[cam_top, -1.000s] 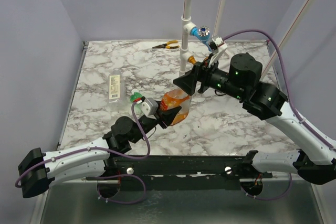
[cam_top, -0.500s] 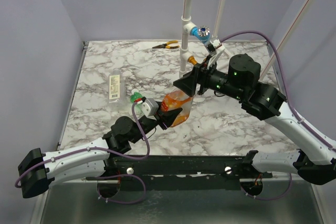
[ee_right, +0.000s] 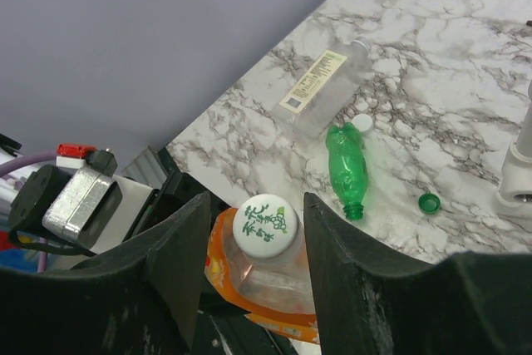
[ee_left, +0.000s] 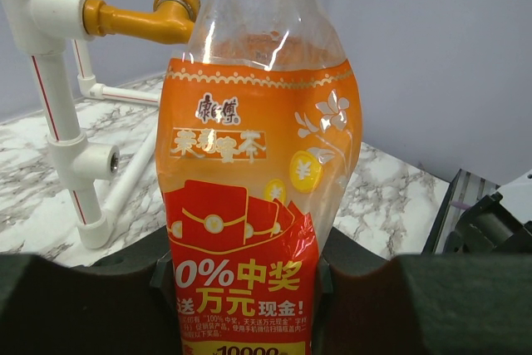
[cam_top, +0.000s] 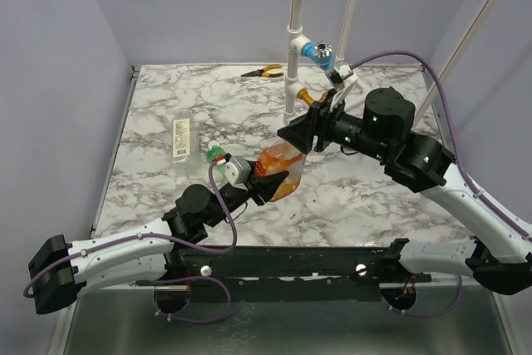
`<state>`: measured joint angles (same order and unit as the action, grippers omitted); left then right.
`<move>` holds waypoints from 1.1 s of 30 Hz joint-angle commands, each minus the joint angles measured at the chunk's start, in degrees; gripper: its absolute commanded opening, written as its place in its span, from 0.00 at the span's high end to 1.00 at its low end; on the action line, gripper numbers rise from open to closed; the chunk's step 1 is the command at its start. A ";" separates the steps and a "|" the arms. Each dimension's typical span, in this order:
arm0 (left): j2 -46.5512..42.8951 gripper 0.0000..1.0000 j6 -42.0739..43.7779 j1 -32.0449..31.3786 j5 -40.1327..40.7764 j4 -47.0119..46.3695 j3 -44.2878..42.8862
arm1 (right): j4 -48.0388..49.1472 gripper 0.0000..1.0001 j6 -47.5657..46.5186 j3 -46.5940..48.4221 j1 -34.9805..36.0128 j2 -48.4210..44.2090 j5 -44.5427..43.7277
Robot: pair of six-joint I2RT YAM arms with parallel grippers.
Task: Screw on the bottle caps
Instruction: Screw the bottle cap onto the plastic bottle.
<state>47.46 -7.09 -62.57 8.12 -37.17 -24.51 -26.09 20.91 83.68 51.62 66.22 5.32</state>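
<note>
Holding the orange bottle (ee_left: 258, 197) low on its body with the left end effector (ee_left: 241, 288), closed tightly on both sides of the red part of the label. Held upright as seen from the left wrist; lifted well above the desk (cam_top: 374, 197).

Straddling the top of the orange bottle with the right end effector (ee_right: 256, 205), roughly half open and not clamped: one dark finger (ee_right: 179, 255) on each side of the white cap (ee_right: 264, 226), with a thin gap visible on at least one side. Sitting on the neck of the orange bottle, this white cap, round, with green print on top; cannot tell how far screwed down.

Left of the orange bottle in the view from above, near it, the green bottle (ee_right: 347, 164), lying on its side on the desk with the mouth uncovered. Just beside that mouth but not touching, the dark green cap (ee_right: 429, 201), flat on the marble surface. Farther left of the orange bottle, well apart, the clear bottle (cam_top: 180, 136) with a pale label, lying on its side too.

Behind the orange bottle, the white pipe frame (cam_top: 293, 56), standing upright, with an orange tap handle (ee_left: 162, 14) showing beside the bottle's shoulder in the left wrist view and a blue tap handle (cam_top: 318, 51) higher up. Well behind the orange bottle, near the far edge of the desk, a pair of pliers (cam_top: 263, 72) with yellow handles.
</note>
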 commanded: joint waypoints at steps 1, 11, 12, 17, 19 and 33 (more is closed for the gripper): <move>-0.42 1.00 -0.64 0.51 -1.62 -0.45 -0.68 | 0.82 0.48 -0.66 -1.06 -0.33 -1.02 0.57; -0.26 1.00 -0.64 0.69 -1.84 -0.36 -0.98 | 0.91 0.54 -0.50 -1.85 -0.31 -1.26 -0.11; -0.24 1.00 -0.67 0.69 -1.95 -0.36 -0.93 | 0.77 0.55 -0.43 -1.80 -0.28 -1.29 -0.30; 0.21 1.00 -0.42 0.70 -2.14 -0.19 -1.07 | 0.00 0.61 -0.50 -1.41 -0.36 -0.93 -1.06; 0.63 1.00 0.01 0.69 -2.13 -0.11 -1.55 | -1.39 0.66 -0.32 -0.55 -0.34 -0.04 -1.56; 7.33 1.00 5.86 0.70 0.32 0.34 -8.12 | -11.27 0.73 2.41 5.38 -0.24 4.82 -8.35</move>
<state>52.60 -5.78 -61.49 9.10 -37.06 -28.64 -31.09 21.39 87.29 50.89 68.42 -0.25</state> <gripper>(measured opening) 0.399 0.350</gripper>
